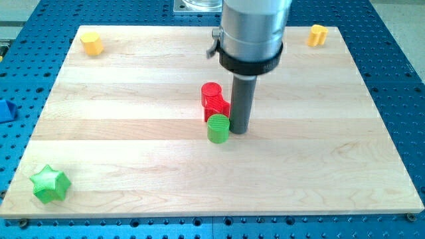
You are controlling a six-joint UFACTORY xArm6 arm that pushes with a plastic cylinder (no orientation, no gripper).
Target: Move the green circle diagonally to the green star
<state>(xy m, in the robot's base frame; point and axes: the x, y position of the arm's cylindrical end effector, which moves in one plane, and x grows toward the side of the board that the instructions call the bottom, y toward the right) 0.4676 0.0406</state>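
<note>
The green circle (218, 128) is a short green cylinder near the middle of the wooden board (133, 166). My tip (239, 130) stands right against its right side. The green star (50, 184) lies at the board's bottom left corner, far from the circle. A red circle (211, 93) and a second red block (218, 107), whose shape I cannot make out, sit just above the green circle; the lower one touches it.
A yellow block (92, 43) sits at the board's top left corner and an orange-yellow block (318, 34) at the top right. A blue block (5, 110) lies off the board at the view's left edge. The arm's grey body (254, 30) hangs over the top centre.
</note>
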